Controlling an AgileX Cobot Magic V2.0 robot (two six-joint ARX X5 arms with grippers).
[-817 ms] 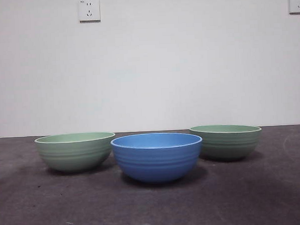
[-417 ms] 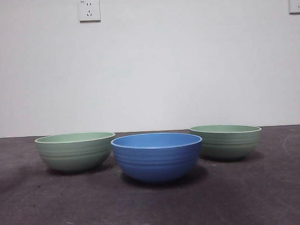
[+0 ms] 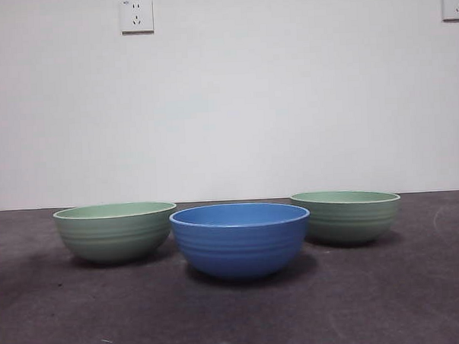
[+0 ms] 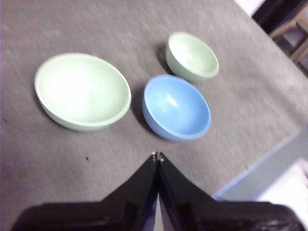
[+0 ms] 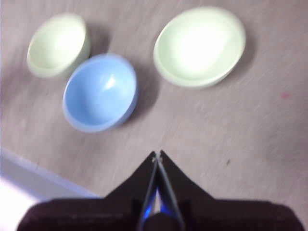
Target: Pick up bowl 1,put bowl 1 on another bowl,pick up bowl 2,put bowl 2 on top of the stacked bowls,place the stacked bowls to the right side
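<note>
Front view: three bowls upright on the dark bench, none stacked. Blue bowl in the middle and nearest the camera, faint ribs on its outside. Left green bowl just beside it, a little farther back, rims close but whether touching cannot be told. Right green bowl farther back again, partly hidden behind the blue rim. White wall behind with a socket high up and a second socket at the edge. No tool in sight here.

Left wrist view: left tool with both black jaws pressed together to a point, holding nothing, hanging above bare bench. Blue bowl just ahead of the tip, a little to one side. Larger-looking green bowl ahead on the other side, near the blue one but apart. Second green bowl beyond the blue one, well away from the tip. All three empty. Bench edge and a pale floor strip showing off to one side.

Right wrist view, blurred: right tool likewise closed to a point, empty, above bare bench. Blue bowl ahead and to one side. One green bowl ahead on the other side, apart from the blue. Other green bowl past the blue bowl, close beside it, farthest from the tip.
</note>
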